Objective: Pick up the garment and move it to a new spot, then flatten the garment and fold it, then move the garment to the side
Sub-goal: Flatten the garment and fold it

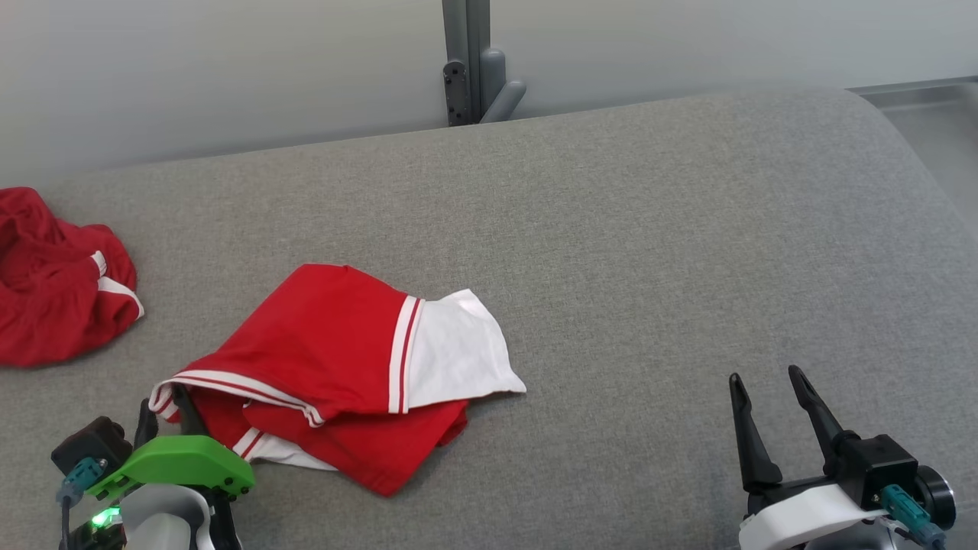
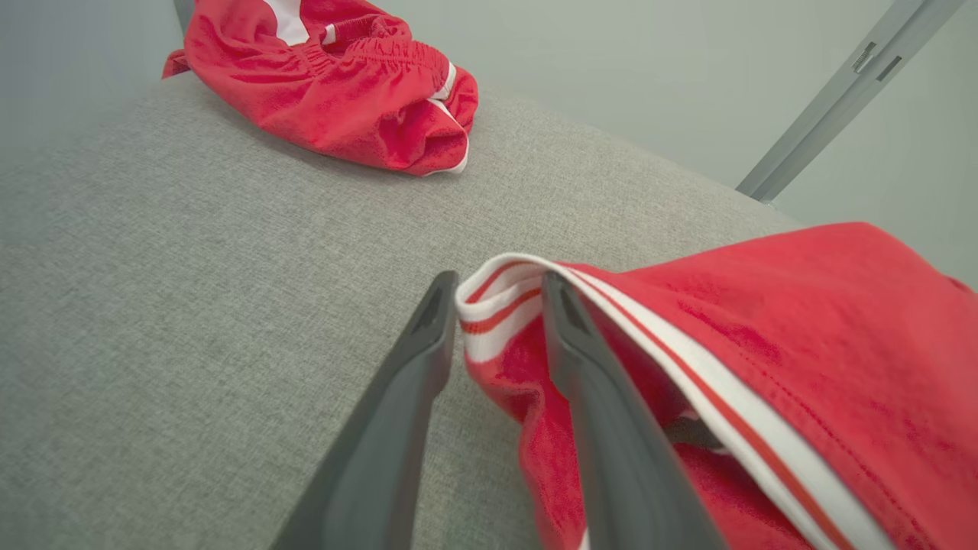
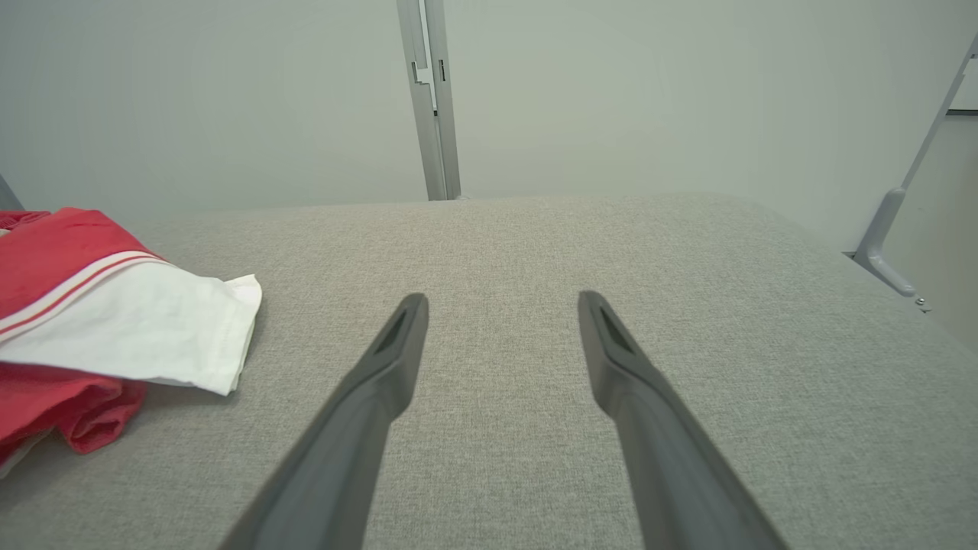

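A red fabric garment with a white panel and red-and-white striped trim [image 1: 336, 351] lies loosely folded over itself on the wide grey woven padded surface [image 1: 649, 267], towards the robot's left and near the front edge; its white panel points towards the middle of the surface. The left gripper [image 1: 163, 409], under a bright green cover, sits at the garment's near left corner. In the left wrist view its two dark fingers [image 2: 500, 279] stand partly spread with the striped hem of the garment [image 2: 802, 344] rising between them; the hem lies against the inner face of one finger, and lower down a strip of grey surface shows between the other finger and the cloth. The right gripper [image 1: 764, 376] hangs over bare grey fabric well apart from the garment, its fingers [image 3: 502, 296] spread wide with nothing between them; the white panel [image 3: 114, 321] lies off to its left. A second, crumpled red cloth with white trim [image 1: 53, 290] rests at the far left edge; a grey metal post [image 1: 466, 61] stands against the pale wall behind.
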